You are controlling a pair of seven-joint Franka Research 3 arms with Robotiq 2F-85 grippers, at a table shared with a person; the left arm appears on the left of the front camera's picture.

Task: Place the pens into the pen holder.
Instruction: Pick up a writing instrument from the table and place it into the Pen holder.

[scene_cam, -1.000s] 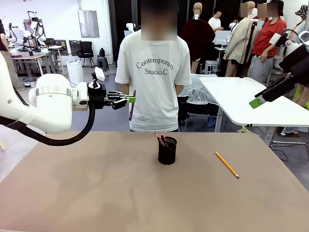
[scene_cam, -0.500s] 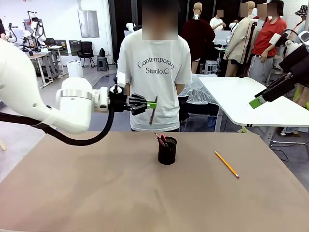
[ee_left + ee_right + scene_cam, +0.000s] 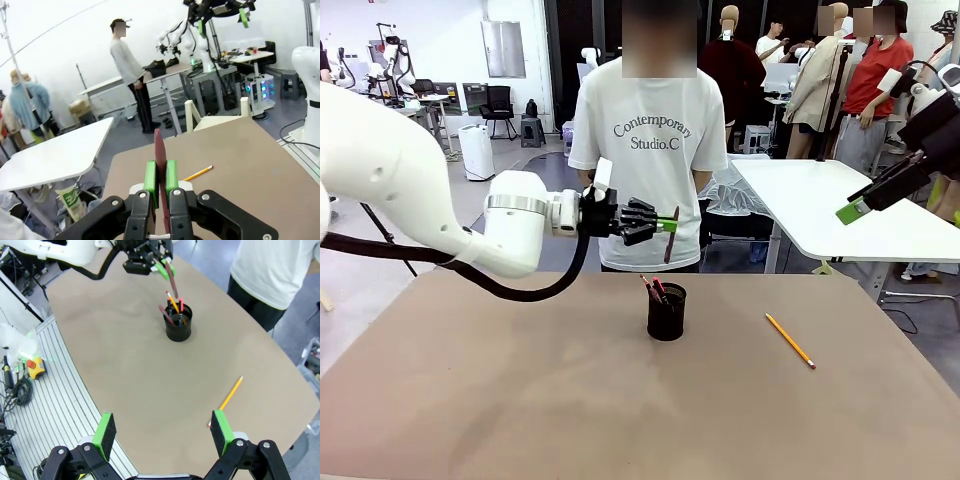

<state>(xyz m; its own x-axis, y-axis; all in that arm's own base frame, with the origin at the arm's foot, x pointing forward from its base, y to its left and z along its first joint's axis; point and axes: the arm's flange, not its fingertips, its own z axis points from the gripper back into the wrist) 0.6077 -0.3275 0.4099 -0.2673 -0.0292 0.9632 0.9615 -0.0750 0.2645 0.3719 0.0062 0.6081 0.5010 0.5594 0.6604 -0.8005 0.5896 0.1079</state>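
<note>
Left gripper [image 3: 671, 222] is clamped on the reddish-brown pen [image 3: 669, 238], which hangs near-vertical, in the air above the pen holder [image 3: 666, 312]. I can't tell the depth offset. Pencil [image 3: 789, 340] lies flat on the table [image 3: 520, 400], well right of the holder. Right gripper [image 3: 162, 432] is wide open and empty.

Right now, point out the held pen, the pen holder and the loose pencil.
reddish-brown pen [image 3: 667, 248], front view, lower shaft.
pen holder [image 3: 666, 318], front view, front of the mesh wall.
yellow pencil [image 3: 790, 341], front view, middle of the shaft.
</note>
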